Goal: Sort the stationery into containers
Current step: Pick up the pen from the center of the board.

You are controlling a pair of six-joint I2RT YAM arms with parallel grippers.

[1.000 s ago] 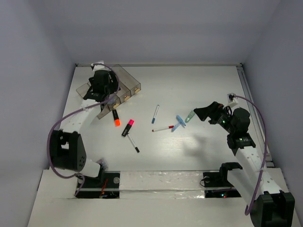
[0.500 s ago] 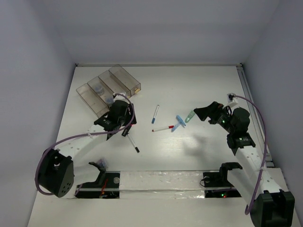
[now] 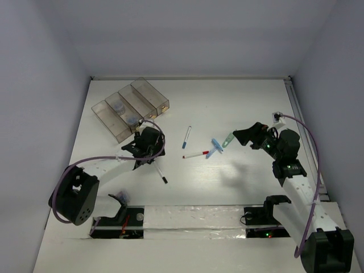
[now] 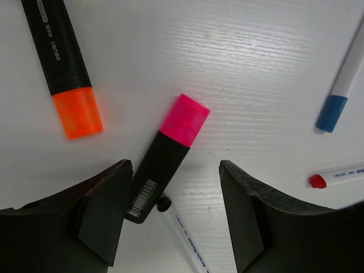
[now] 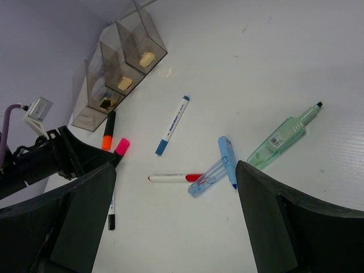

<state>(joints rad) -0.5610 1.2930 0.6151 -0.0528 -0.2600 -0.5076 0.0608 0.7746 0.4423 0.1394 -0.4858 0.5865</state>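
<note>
On the white counter (image 3: 239, 102), a row of four joined clear smoky-brown plastic bins (image 3: 151, 94) stands at the far left. The left gripper (image 4: 174, 166) hangs open over a black pink-capped highlighter (image 4: 166, 162), which lies flat between its jaws. The right gripper (image 5: 173, 170) is wide open near a pale-green bottle-shaped item (image 5: 281, 139).

From above, the left gripper (image 3: 151, 152) hides the pink highlighter (image 4: 170, 156) and orange highlighter (image 4: 65, 68). In the left wrist view the orange one runs off the top edge, the blue-tipped pen (image 4: 341, 85) and red-tipped pen (image 4: 338, 175) off the right.
</note>
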